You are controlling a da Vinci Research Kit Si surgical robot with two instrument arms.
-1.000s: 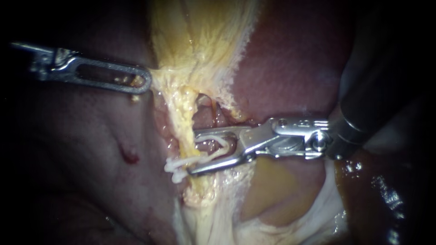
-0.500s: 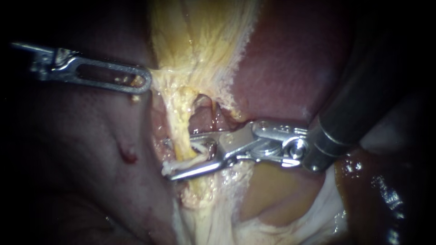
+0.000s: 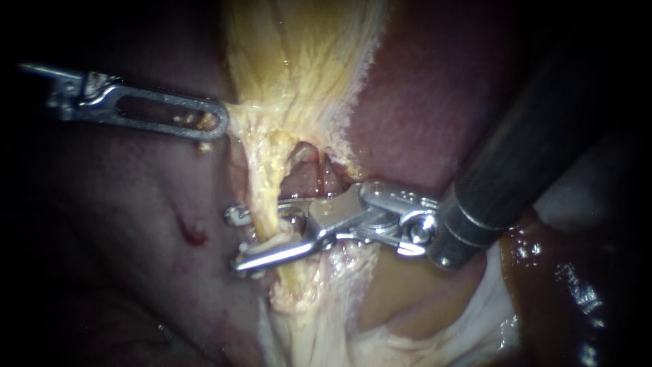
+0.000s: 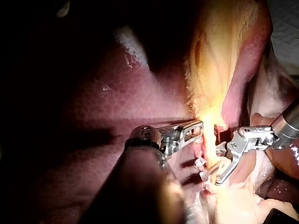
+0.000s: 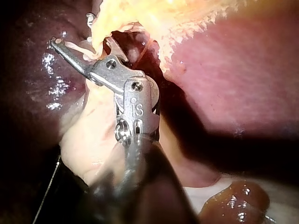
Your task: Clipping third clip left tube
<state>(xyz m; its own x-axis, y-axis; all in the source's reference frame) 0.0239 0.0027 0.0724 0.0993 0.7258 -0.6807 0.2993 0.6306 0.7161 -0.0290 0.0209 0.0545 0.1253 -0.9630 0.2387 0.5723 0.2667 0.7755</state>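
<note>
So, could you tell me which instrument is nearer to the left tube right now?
Right. The right instrument straddles the left tube, a jaw on either side; the left instrument grips yellow tissue higher up, away from it.

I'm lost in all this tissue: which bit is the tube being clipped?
Start at the broad yellow tissue hanging from above, beside the dark red liver. It narrows downward into a thin yellowish tube. Unlike its neighbours, this strand runs between the open jaws of the right instrument.
</note>
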